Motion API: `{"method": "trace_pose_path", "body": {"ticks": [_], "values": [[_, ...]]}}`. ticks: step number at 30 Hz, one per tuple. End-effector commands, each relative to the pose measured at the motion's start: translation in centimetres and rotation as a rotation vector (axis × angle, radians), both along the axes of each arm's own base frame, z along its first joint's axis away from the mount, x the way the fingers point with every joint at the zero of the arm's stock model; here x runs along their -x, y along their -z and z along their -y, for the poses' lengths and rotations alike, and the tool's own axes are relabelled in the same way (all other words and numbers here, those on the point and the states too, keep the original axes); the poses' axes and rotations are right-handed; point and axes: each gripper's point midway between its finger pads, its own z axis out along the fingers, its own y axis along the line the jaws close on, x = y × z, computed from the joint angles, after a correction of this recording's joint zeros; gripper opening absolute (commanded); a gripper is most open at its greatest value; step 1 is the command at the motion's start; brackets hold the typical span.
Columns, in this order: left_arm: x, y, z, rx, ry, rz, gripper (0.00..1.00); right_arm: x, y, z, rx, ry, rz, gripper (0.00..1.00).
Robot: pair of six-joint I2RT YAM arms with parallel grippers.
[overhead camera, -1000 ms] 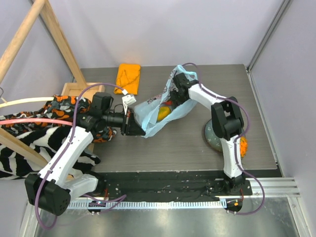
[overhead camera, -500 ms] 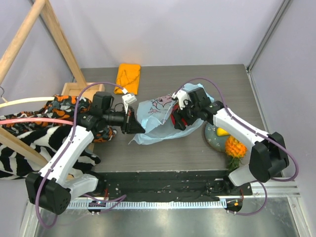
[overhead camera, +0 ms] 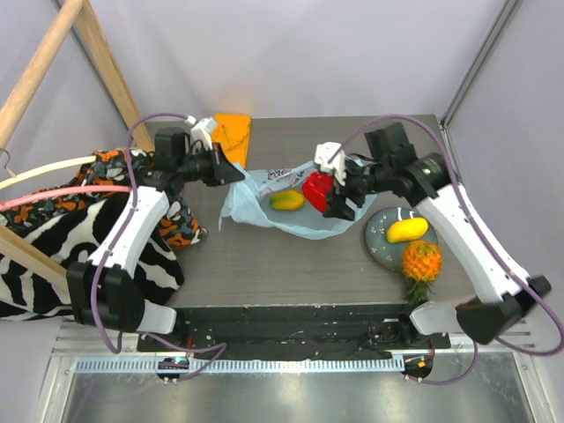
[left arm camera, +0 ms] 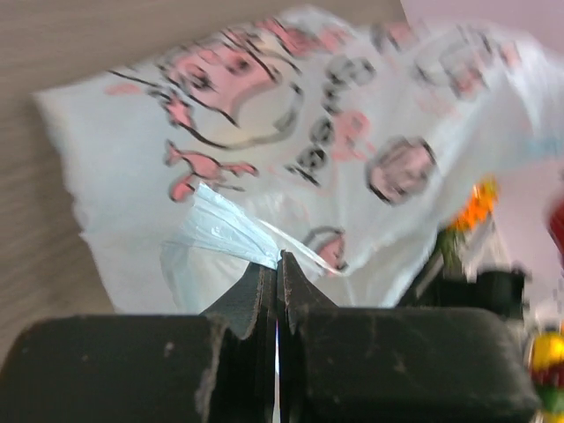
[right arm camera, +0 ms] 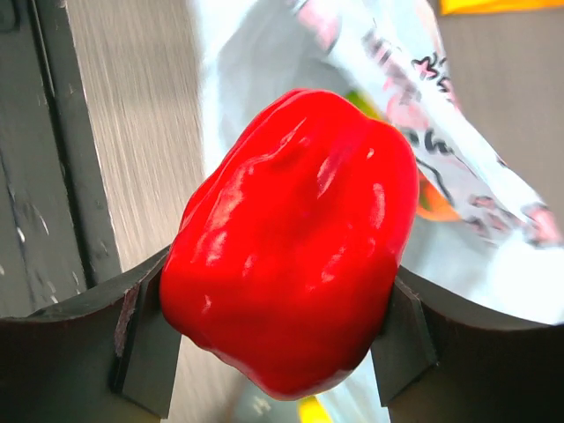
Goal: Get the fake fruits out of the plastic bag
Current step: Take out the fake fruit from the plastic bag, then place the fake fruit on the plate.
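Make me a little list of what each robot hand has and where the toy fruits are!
Left gripper: shut, pinching an edge of the plastic bag
Right gripper: holding the red fruit over the bag
Inside the bag: one yellow-orange fruit
On the plate: yellow fruit
At the plate's near edge: pineapple

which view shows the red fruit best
Right wrist: the red fruit fills the frame, clamped in the right gripper. The top view shows it small, held over the bag. The left wrist view gives only a blurred red sliver at its right edge, possibly the fruit.
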Motion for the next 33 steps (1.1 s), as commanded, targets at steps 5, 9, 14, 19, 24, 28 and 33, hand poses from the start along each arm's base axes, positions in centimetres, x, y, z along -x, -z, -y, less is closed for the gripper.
{"method": "trace_pose_path", "body": {"ticks": [5,9,14,19,24,28,33], "values": [[-7.3,-5.6,-4.4,0.043,-0.269,0.098,0.0,4.6,4.1,11.8,0.29,-0.015,0.011,0.01],[-6.7,-5.9,-4.0,0.06,-0.241,0.099,0.0,2.6,7.8,16.6,0.341,0.098,-0.098,0.01],[-5.8,-6.2,-4.4,0.051,-0.251,0.122,0.0,-0.4,11.0,18.2,0.372,0.171,-0.19,0.01],[-4.9,-6.5,-5.0,0.046,-0.254,0.136,0.0,-4.0,15.2,19.1,0.441,0.177,-0.172,0.01],[-4.2,-6.9,-5.1,0.04,-0.243,0.151,0.0,-7.0,16.8,20.1,0.51,0.131,-0.123,0.02],[-3.7,-6.4,-5.4,0.045,-0.249,0.141,0.0,-7.5,18.0,20.4,0.546,0.109,-0.167,0.04],[-3.5,-6.6,-6.1,0.044,-0.264,0.145,0.0,-4.4,19.9,19.6,0.591,0.058,-0.273,0.05]]}}
